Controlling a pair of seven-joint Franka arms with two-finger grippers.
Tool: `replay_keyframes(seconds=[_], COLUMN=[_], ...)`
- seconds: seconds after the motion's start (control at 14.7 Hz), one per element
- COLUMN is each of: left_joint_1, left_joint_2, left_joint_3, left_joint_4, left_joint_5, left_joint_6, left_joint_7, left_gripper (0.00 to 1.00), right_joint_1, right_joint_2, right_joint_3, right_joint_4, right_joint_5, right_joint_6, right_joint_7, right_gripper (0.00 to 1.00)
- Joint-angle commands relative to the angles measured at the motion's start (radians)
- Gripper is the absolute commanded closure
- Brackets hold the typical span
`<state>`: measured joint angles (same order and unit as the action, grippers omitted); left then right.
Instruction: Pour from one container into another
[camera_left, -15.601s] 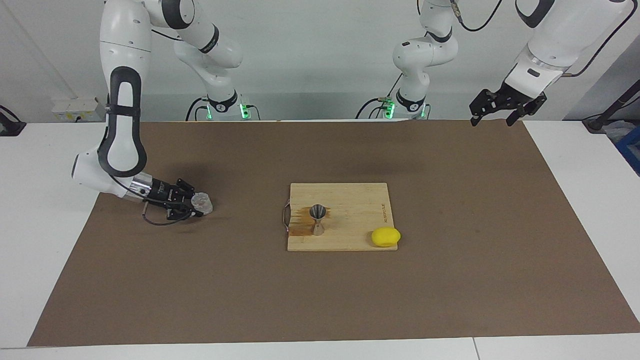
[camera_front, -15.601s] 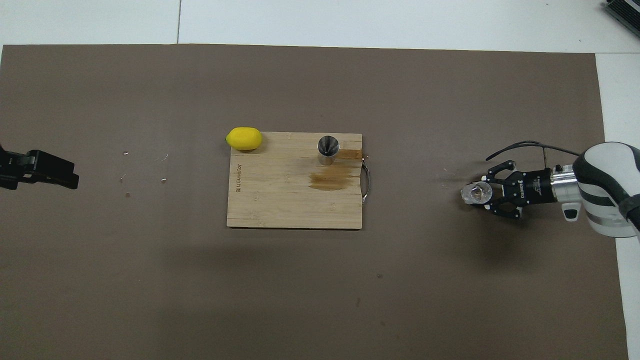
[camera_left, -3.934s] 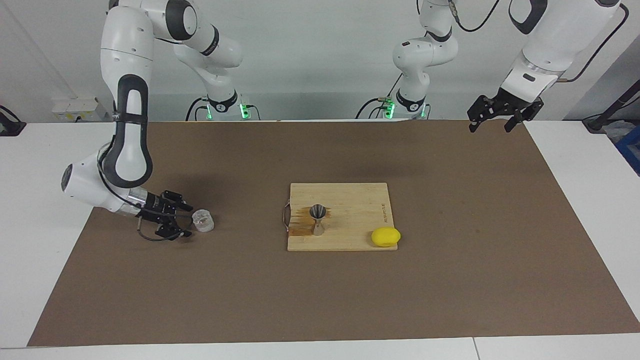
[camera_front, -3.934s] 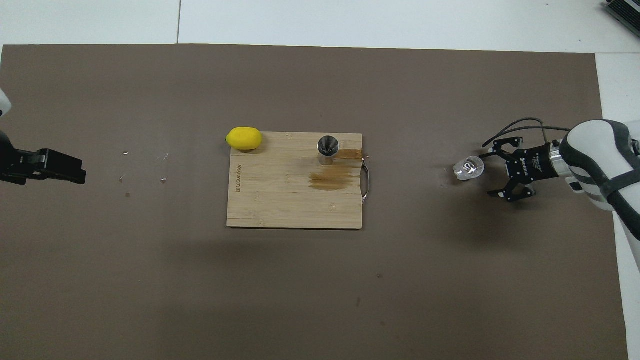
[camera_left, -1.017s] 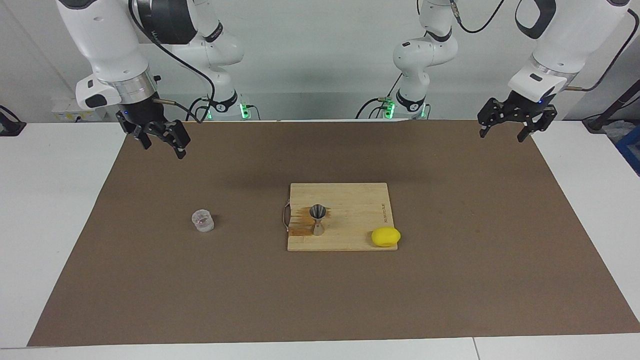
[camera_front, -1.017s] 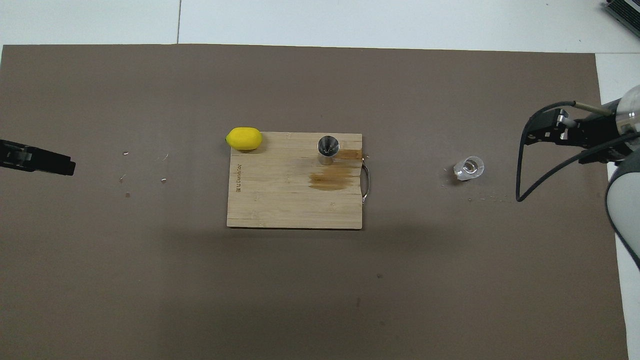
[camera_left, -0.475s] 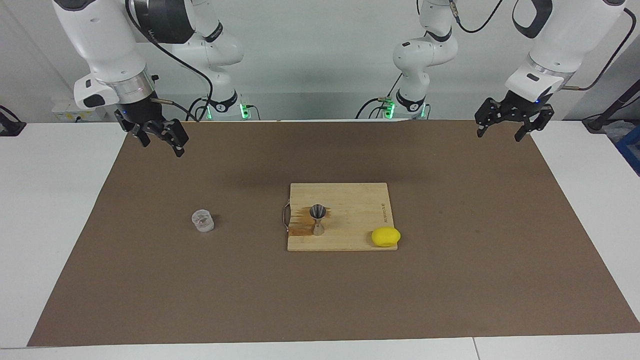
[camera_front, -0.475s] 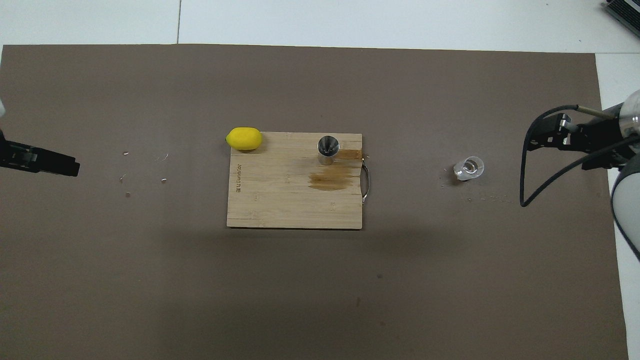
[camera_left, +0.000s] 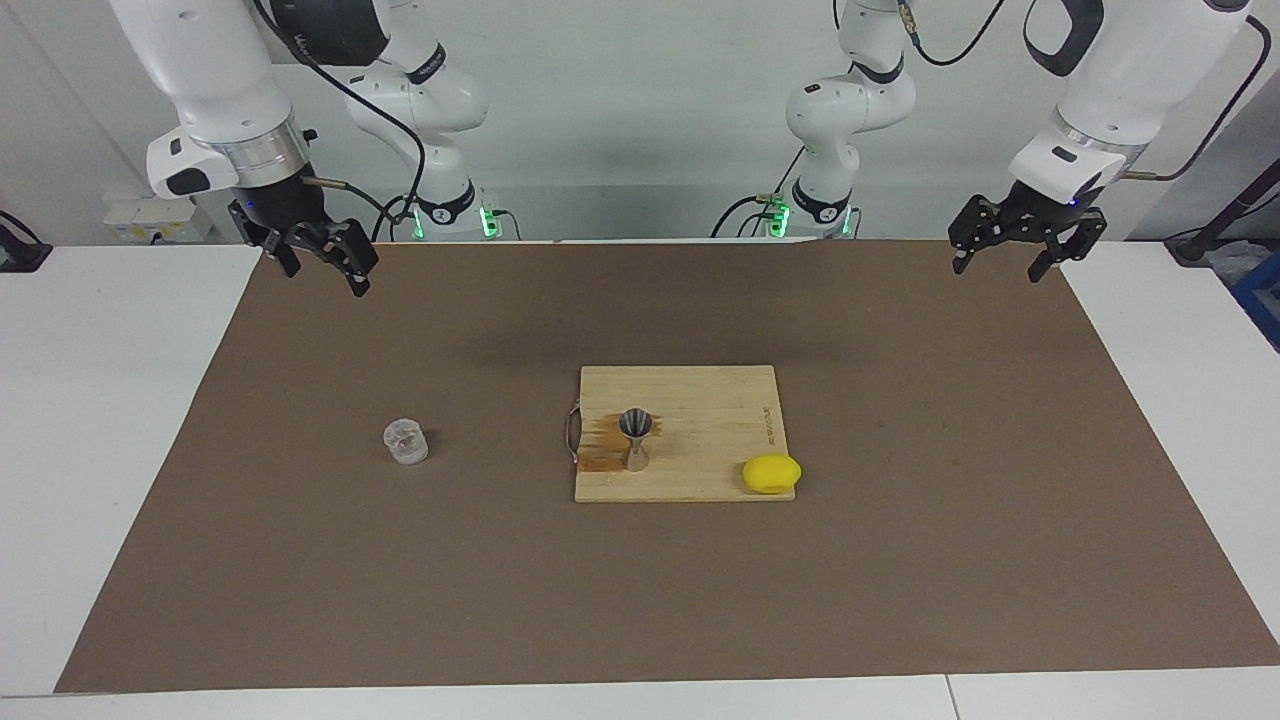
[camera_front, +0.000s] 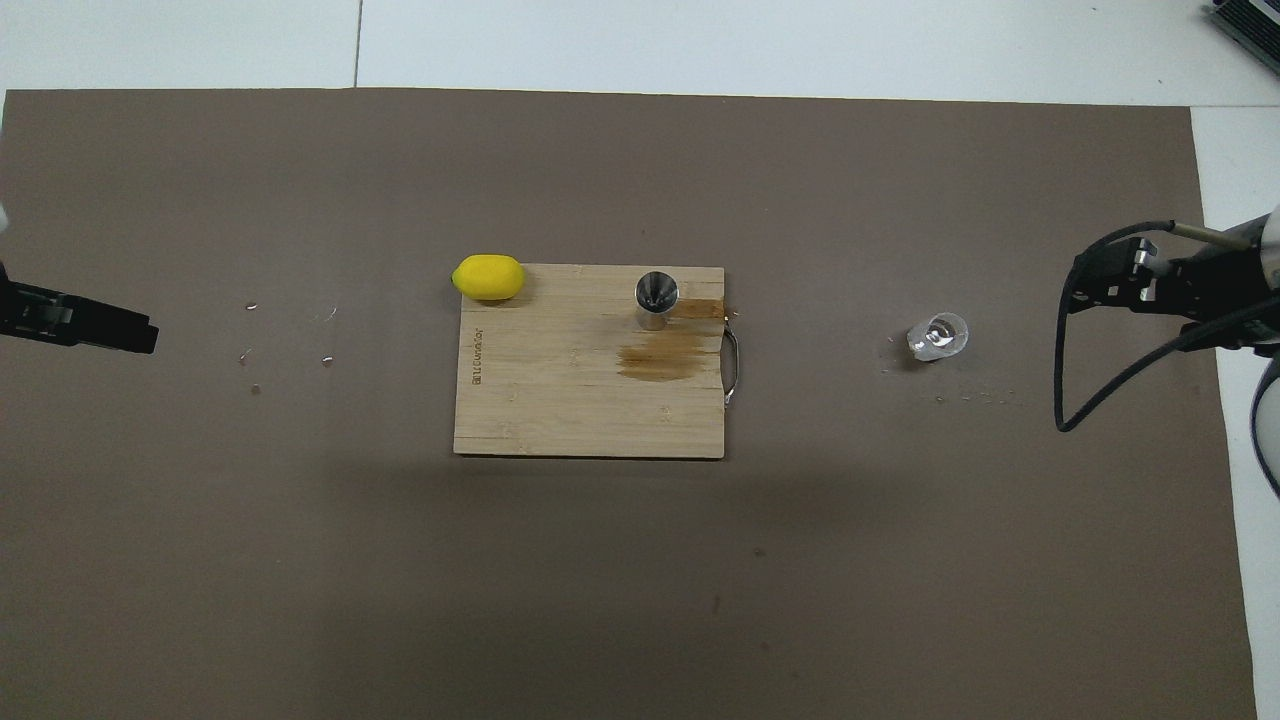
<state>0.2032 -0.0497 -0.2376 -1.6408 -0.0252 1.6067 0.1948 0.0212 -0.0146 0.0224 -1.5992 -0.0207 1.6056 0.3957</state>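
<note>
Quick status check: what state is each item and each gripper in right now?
glass tumbler: upright on the mat, free of both grippers.
jigger: upright on the cutting board, beside a wet stain.
lemon: lying at the board's corner.
right gripper: open, empty, raised.
left gripper: open, empty, waiting raised.

Both arms are raised clear of the brown mat (camera_left: 900, 560), each near the middle of one of its short side edges; the right gripper (camera_left: 318, 272) hangs near the middle of the edge at the right arm's end, wrist pointing down and tilted slightly, fingers spread apart and holding nothing; the left gripper (camera_left: 1004, 262) hangs near the middle of the edge at the left arm's end, wrist bent downward, fingers likewise parted and empty.
</note>
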Motion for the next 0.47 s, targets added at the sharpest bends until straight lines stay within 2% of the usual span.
replay_keyframes(seconds=[0.0,0.41], left_joint_1=[-0.004,-0.004], left_joint_2=[-0.018,-0.018], left_joint_3=[0.001,0.001], left_joint_4=[-0.011,-0.011], left_joint_5=[0.015,0.015], left_joint_6=[-0.013,-0.013], left_joint_7=[-0.014,-0.012], left_gripper=[0.0,0.0], right_joint_1=[-0.027,-0.033], right_joint_2=[-0.013,-0.016], right_joint_3=[0.03,0.034], right_joint_4=[-0.008,-0.022], right_joint_5=[-0.008,-0.007], right_joint_6=[-0.018,-0.035], right_joint_7=[-0.029,-0.06], right_gripper=[0.0,0.0])
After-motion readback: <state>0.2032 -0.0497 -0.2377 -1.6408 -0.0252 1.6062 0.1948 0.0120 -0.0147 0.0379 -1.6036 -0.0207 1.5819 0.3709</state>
